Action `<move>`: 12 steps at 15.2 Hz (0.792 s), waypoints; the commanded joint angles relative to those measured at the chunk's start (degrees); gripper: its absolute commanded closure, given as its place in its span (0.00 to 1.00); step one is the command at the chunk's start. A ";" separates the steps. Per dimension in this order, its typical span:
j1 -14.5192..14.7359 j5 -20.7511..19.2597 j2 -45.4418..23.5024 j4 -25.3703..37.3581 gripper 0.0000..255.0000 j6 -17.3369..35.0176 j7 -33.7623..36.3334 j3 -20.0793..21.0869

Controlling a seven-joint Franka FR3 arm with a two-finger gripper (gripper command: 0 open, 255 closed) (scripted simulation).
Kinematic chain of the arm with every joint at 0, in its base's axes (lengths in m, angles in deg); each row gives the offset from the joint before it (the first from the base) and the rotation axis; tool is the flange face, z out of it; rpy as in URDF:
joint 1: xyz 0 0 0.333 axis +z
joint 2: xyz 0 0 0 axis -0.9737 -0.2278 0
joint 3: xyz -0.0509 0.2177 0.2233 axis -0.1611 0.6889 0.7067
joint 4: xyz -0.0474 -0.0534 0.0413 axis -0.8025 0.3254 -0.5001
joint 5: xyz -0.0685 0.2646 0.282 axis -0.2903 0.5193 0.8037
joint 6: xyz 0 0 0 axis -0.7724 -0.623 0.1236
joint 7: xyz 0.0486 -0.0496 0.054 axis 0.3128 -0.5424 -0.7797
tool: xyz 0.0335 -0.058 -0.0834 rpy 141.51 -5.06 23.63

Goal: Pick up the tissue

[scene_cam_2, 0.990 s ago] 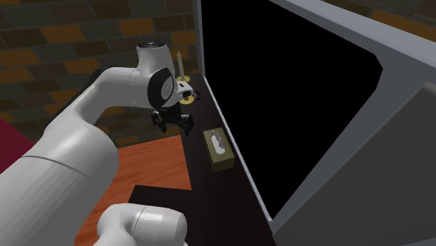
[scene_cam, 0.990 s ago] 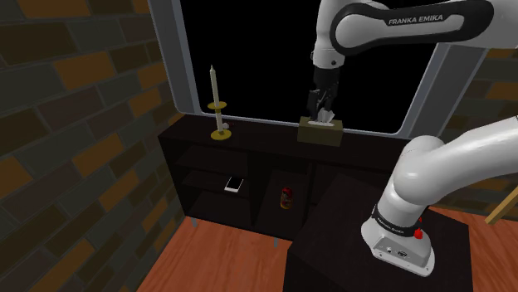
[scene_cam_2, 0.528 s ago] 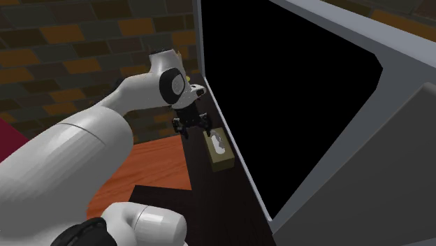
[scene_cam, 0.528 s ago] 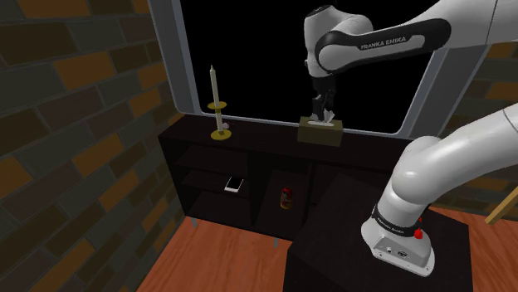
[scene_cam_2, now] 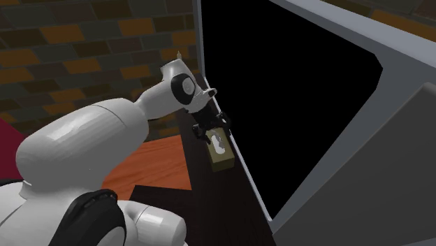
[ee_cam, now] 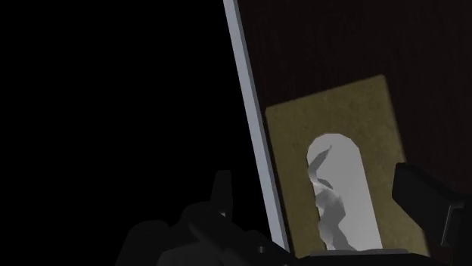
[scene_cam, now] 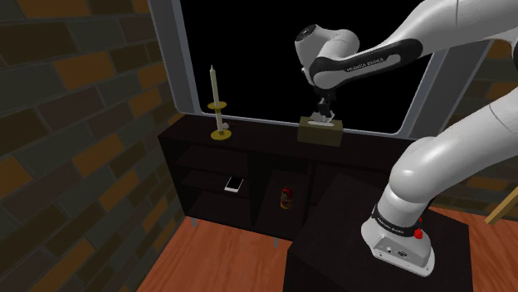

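Shoulder view: right of centre, the hand (scene_cam: 324, 111) hangs just above an olive tissue box (scene_cam: 322, 135) on the dark tabletop (scene_cam: 266, 133). Second exterior view: at mid-frame the hand is over the box's upper end. Wrist view: the fingers (ee_cam: 422, 198) stand wide apart, holding nothing, with the white tissue (ee_cam: 338, 189) in the box's opening between them.

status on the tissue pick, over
Hand open, poised over the tissue box. Tissue in its slot, not gripped. Window frame close beside the box.
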 commanded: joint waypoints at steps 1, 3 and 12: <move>-0.23 -0.94 -0.65 -0.96 0.00 1.42 0.47 -0.18; -0.29 -1.24 -1.07 -2.10 0.00 2.78 1.26 -0.30; -0.40 -1.68 -1.72 -3.55 1.00 4.64 2.30 -0.50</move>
